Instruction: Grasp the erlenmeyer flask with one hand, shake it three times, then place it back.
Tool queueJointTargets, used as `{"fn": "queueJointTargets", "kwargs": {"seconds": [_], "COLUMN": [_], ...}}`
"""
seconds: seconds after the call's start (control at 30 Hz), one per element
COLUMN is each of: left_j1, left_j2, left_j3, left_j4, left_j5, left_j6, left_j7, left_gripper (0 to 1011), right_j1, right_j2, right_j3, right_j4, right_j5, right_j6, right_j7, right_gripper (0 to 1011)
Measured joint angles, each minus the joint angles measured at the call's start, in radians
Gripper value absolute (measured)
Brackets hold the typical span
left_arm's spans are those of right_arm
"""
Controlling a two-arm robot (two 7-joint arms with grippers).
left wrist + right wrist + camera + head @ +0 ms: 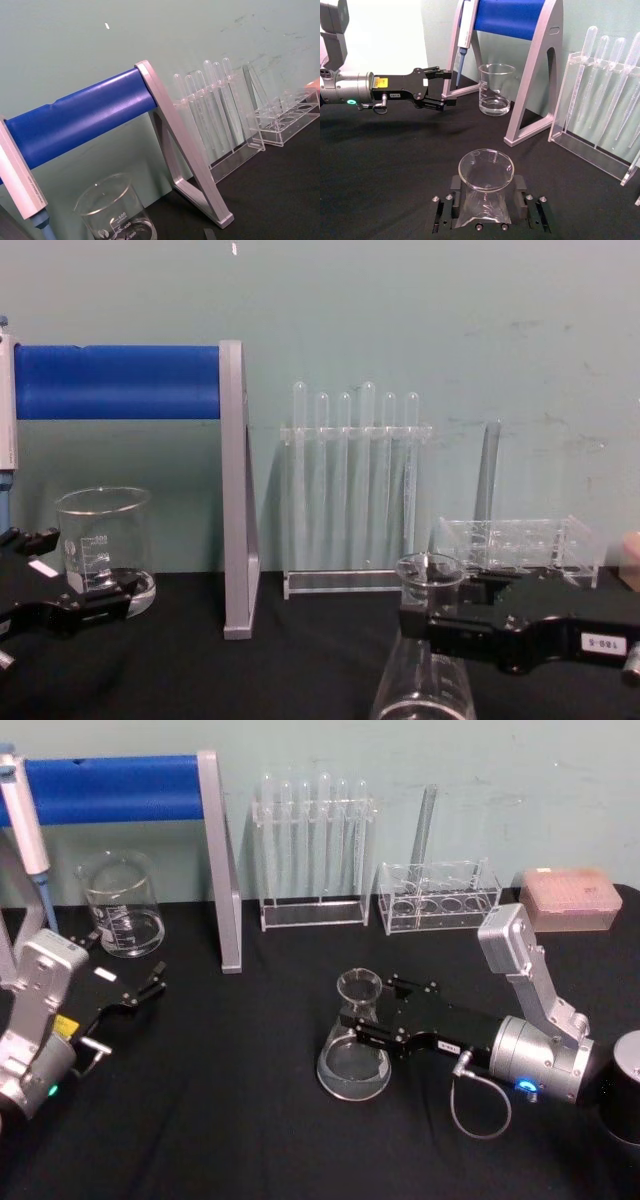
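The erlenmeyer flask [353,1065] stands upright on the black table, right of centre, clear glass with a flared lip [486,169]. My right gripper [358,1017] reaches in from the right, level with the table, and is closing on the flask's neck, with one finger [454,199] on each side. In the chest view the same gripper [430,625] shows just under the lip [430,568]. My left gripper [148,984] hovers over the left of the table, open and holding nothing, and appears across the table in the right wrist view [446,90].
A glass beaker [122,905] stands at the back left under a blue-barred metal stand [218,860] holding a pipette [22,815]. Behind the flask are a rack of test tubes [312,850], a lower clear rack [440,898] and a pink box [570,898]. Part of my right arm shows at the right edge.
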Motion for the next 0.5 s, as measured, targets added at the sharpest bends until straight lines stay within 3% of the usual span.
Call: {"fn": "queueJointTargets", "kwargs": {"seconds": [0.2,0.5], "left_j1": [0.000,0.000], "left_j2": [0.000,0.000], "left_j3": [0.000,0.000], "left_j4": [0.000,0.000], "left_j5": [0.000,0.000], "left_j6": [0.000,0.000], "left_j7": [0.000,0.000], "left_gripper": [1001,1001], "right_j1": [0.000,0.000], "right_j2": [0.000,0.000], "right_j3": [0.000,0.000], "right_j4": [0.000,0.000], "right_j5": [0.000,0.000], "right_j6": [0.000,0.000], "right_j7": [0.000,0.000], "right_gripper": [469,447]}}
